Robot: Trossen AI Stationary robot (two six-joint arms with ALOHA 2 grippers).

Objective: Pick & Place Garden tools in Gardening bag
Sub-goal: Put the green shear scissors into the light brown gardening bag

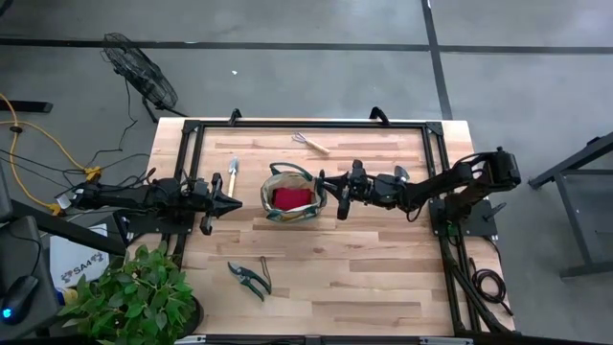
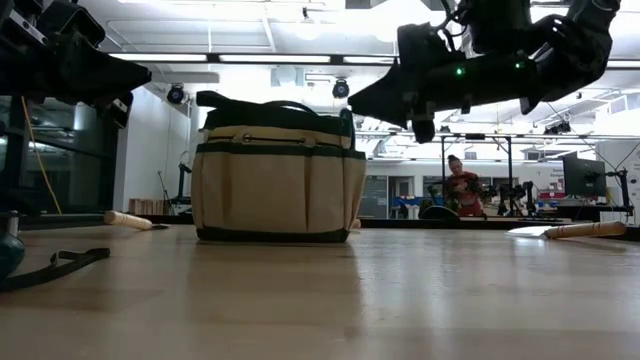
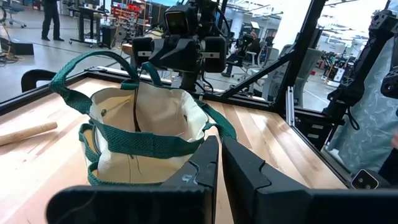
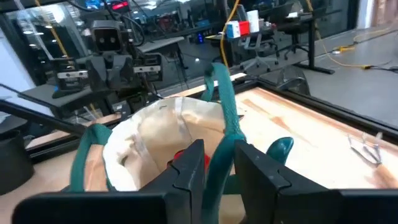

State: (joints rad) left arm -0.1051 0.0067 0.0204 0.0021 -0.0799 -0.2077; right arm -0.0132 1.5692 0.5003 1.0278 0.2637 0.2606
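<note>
The beige gardening bag (image 1: 292, 192) with green trim stands upright on the table's middle. A red glove (image 1: 292, 198) lies inside it. My right gripper (image 1: 324, 190) is at the bag's right rim, shut on a green loop handle (image 4: 219, 99). My left gripper (image 1: 238, 204) hovers shut and empty just left of the bag. A wooden-handled trowel (image 1: 231, 172) lies flat beside the left gripper. A wire rake (image 1: 311, 144) lies flat near the far edge. Dark pruning shears (image 1: 251, 278) lie flat near the front. My right gripper pinches the bag's green loop handle (image 4: 219, 134) between its two fingers (image 4: 186, 168). The fingers come level from the table's right, a little above the rim. The strap stands up past the fingertips. The bag rests on the table on its base.
A black frame (image 1: 192, 129) runs around the table's far and side edges. A potted plant (image 1: 134, 297) stands at the near left corner. There is free wood in front of the bag. A person (image 2: 462, 185) shows far off in the room.
</note>
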